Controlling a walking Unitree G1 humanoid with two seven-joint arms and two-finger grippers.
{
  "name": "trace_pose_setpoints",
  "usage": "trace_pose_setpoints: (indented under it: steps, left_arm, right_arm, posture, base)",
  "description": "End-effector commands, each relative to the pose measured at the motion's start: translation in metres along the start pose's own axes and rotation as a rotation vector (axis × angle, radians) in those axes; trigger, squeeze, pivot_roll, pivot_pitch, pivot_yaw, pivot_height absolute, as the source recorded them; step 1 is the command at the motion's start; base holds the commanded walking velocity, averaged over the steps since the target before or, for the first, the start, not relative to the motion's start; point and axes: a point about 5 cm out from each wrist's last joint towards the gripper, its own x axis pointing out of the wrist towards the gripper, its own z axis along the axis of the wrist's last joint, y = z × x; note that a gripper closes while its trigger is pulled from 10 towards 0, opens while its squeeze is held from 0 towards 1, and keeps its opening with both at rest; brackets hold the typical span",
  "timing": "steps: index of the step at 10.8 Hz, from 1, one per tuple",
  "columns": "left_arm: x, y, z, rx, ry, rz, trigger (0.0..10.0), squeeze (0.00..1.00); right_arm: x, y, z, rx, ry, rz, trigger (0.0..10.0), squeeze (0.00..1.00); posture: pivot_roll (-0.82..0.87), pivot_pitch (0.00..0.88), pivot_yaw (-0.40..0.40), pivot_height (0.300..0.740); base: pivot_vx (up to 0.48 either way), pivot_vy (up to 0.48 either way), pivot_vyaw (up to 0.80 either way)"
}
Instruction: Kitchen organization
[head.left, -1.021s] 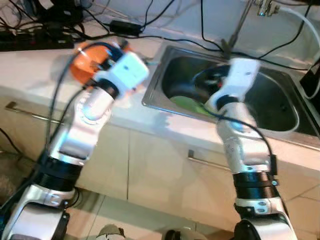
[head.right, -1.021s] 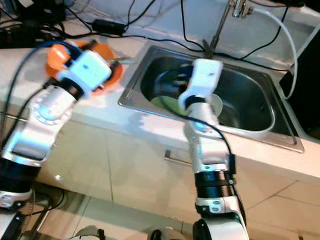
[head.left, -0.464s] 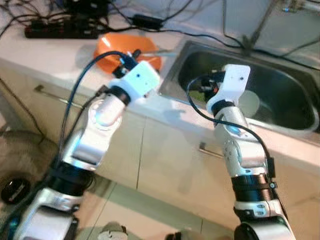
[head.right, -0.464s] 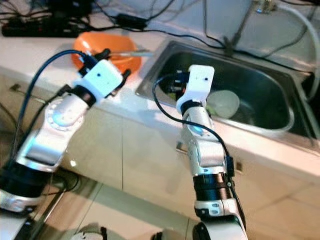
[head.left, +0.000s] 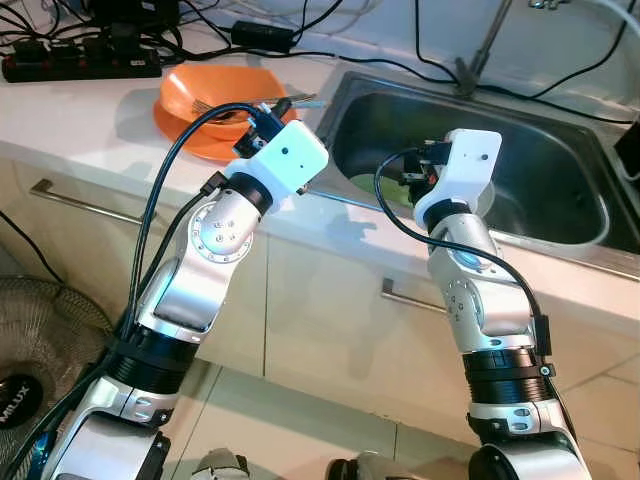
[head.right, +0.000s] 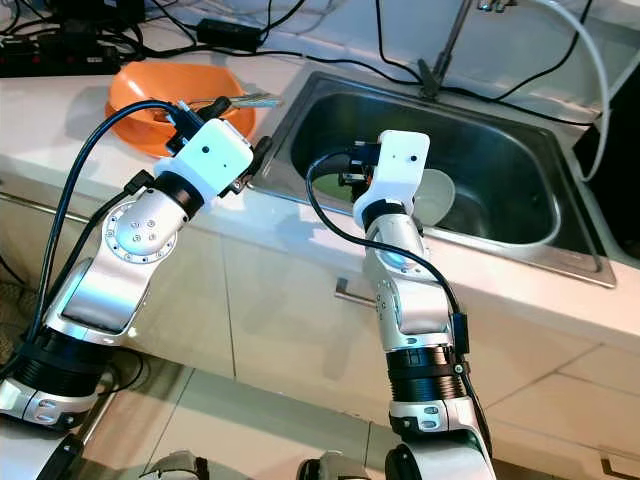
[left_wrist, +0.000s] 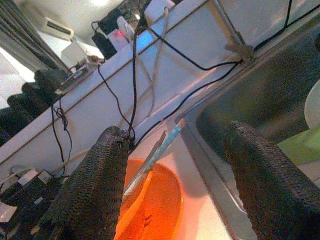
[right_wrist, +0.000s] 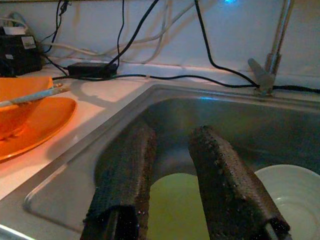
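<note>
Both jaws released, empty. Left gripper (left_wrist: 175, 185) near orange bowl (head.left: 215, 98); right gripper (right_wrist: 180, 200) over sink (head.right: 560, 225). Approach step, likely; next, reach down for green dish (right_wrist: 175, 205).

Beyond the right gripper's jaws, its fingers (right_wrist: 220, 190) hide part of the green plate (right_wrist: 175, 210); the white bowl (right_wrist: 290, 185) is cut off.

sink (head.left: 560, 235) basin open, cables (head.left: 300, 50) crossing counter (head.left: 90, 110)
</note>
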Motion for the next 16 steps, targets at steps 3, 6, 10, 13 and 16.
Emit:
trace_pose_setpoints:
  steps: [3, 6, 10, 13, 16]
  left_arm:
    - [0.0028, 0.0049, 0.0034, 0.006, -0.003, 0.025, 10.0, 0.0]
    - [0.0035, 0.0057, 0.0047, 0.015, -0.006, 0.029, 10.0, 0.0]
    - [0.0037, 0.0055, 0.0058, 0.03, -0.009, 0.025, 10.0, 0.0]
    - [0.0034, 0.002, 0.0071, 0.035, -0.028, 0.004, 10.0, 0.0]
    - [0.0014, 0.0008, 0.0048, 0.06, -0.034, -0.022, 10.0, 0.0]
  right_arm:
    - [0.001, -0.0025, 0.0012, -0.007, 0.005, -0.008, 10.0, 0.0]
    - [0.0013, -0.0011, 0.0014, -0.009, 0.003, -0.002, 10.0, 0.0]
    - [0.001, -0.0005, 0.0006, -0.004, 0.004, -0.002, 10.0, 0.0]
    - [0.001, -0.0004, -0.0023, -0.003, 0.015, 0.002, 10.0, 0.0]
    - [0.0009, -0.0002, -0.0031, -0.003, 0.019, 0.003, 10.0, 0.0]
  posture:
    - [0.01, 0.079, -0.123, 0.719]
    - [0.01, 0.079, -0.122, 0.719]
    - [0.01, 0.079, -0.121, 0.719]
    - [0.01, 0.079, -0.122, 0.719]
    - [0.01, 0.079, -0.124, 0.719]
  base:
    - [0.311, 0.0, 0.0]
    - [0.322, 0.0, 0.0]
    - [0.348, 0.0, 0.0]
    - [0.23, 0.0, 0.0]
    - [0.0, 0.0, 0.0]
